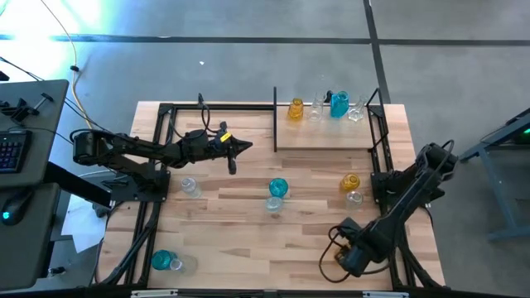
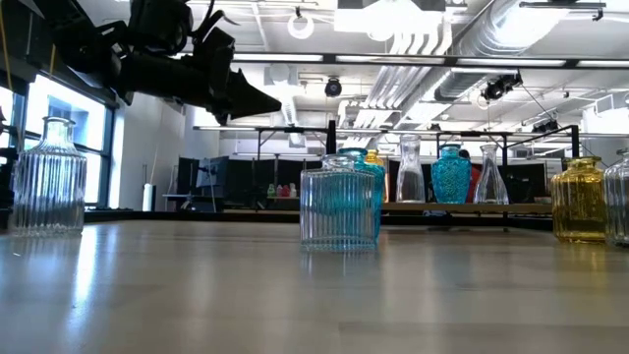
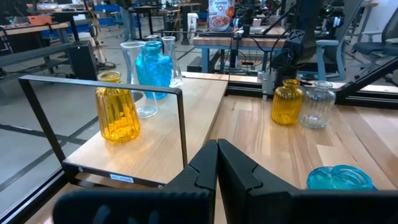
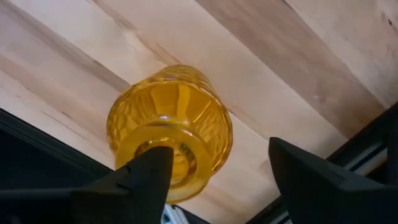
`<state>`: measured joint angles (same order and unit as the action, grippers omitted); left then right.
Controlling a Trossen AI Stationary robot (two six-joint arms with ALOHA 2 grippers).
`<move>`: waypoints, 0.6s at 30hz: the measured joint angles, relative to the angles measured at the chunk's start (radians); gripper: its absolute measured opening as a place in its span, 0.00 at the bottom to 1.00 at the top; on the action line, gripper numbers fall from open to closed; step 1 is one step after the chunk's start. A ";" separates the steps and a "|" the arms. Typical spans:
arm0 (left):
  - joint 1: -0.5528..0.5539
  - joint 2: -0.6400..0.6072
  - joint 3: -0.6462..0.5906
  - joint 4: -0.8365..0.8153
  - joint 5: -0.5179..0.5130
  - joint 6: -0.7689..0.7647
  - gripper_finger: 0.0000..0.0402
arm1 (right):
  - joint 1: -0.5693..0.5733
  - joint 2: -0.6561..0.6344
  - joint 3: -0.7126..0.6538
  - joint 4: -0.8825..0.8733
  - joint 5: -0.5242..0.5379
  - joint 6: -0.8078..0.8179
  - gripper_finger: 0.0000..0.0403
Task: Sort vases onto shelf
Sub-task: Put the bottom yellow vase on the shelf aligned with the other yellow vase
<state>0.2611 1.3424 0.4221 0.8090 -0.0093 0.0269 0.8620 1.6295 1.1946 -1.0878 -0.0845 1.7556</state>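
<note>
The shelf (image 1: 323, 136) stands at the table's far right and carries an amber vase (image 1: 296, 109), a teal vase (image 1: 339, 104) and two clear ones. More vases stand on the tabletop: a teal one (image 1: 278, 188) at the centre, and an amber (image 1: 350, 182) and a clear one to the right. My left gripper (image 1: 247, 147) is shut and hovers left of the shelf, holding nothing. My right gripper (image 4: 221, 149) is open at the near right, above another amber vase (image 4: 180, 106) that stands upright on the table. My right gripper comes at the amber vase from above, pointing down. One finger (image 4: 146, 177) stands in front of the vase's mouth rim (image 4: 186, 146), and the other is off to the side, clear of the glass. Whether the first finger touches the rim, I cannot tell.
A clear vase (image 1: 190, 186) stands at the left, and a teal (image 1: 163, 261) and a clear vase near the near left corner. The shelf's black end posts (image 3: 182, 127) rise close in front of my left gripper. Bare wood lies between the centre vases and the near edge.
</note>
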 joint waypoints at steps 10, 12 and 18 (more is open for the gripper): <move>0.000 0.000 0.000 0.000 0.000 0.001 0.00 | -0.099 0.009 0.000 0.011 -0.025 -0.185 0.21; 0.000 0.000 0.000 0.000 0.000 0.001 0.00 | -0.130 0.008 0.000 0.009 -0.036 -0.235 0.12; 0.000 0.000 0.000 0.000 -0.001 0.011 0.00 | -0.256 -0.015 0.024 0.004 -0.052 -0.455 0.07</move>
<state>0.2611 1.3422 0.4221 0.8093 -0.0105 0.0380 0.6055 1.6142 1.2183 -1.0834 -0.1361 1.3005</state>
